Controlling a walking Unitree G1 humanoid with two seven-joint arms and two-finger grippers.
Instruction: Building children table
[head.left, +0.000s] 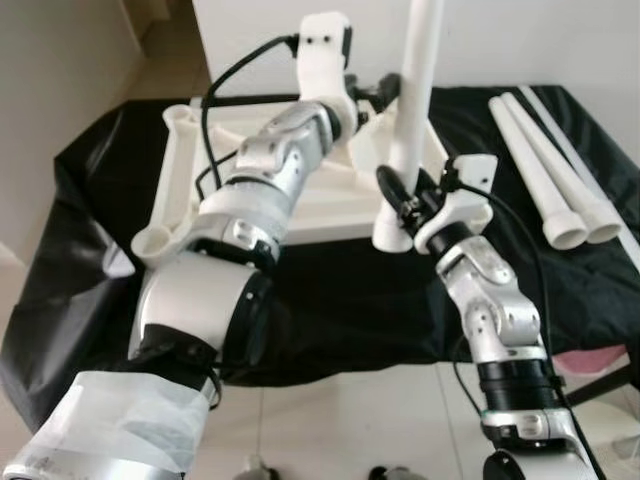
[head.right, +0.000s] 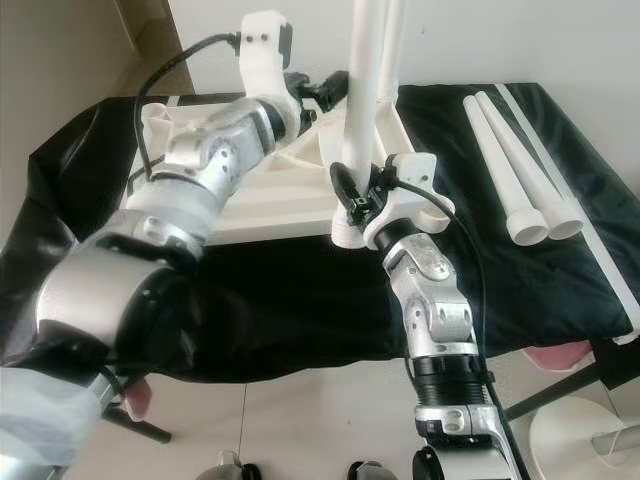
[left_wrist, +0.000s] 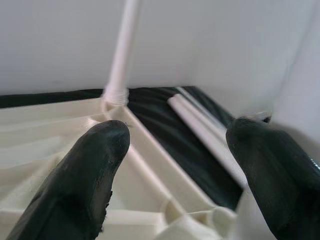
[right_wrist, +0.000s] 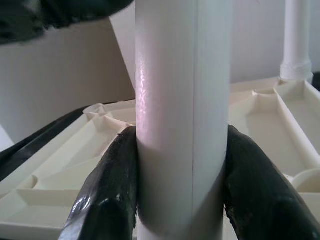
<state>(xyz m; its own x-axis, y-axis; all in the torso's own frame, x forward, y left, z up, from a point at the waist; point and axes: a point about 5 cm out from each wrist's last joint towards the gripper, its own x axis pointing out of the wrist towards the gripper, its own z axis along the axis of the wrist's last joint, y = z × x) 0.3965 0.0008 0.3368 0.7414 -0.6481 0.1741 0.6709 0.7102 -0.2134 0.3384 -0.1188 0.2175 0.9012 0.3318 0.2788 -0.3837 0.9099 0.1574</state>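
Observation:
The white plastic table top (head.left: 320, 205) lies upside down on a black cloth. A white leg (head.left: 415, 90) is held upright in the air, left of its near right corner socket. My right gripper (head.left: 405, 200) is shut on this leg (right_wrist: 182, 125) low down, with one black finger (right_wrist: 110, 190) on each side. A second leg (left_wrist: 122, 50) stands in the far right corner. My left gripper (head.left: 375, 95) reaches across the table top to just beside the held leg. It is open (left_wrist: 177, 140) with nothing between its fingers.
Two loose white legs (head.left: 545, 175) lie side by side on the black cloth (head.left: 340, 290) at the right. The two left corner sockets (head.left: 155, 240) hold no legs. A white wall runs behind the table. Tiled floor (head.left: 360, 420) lies below the front edge.

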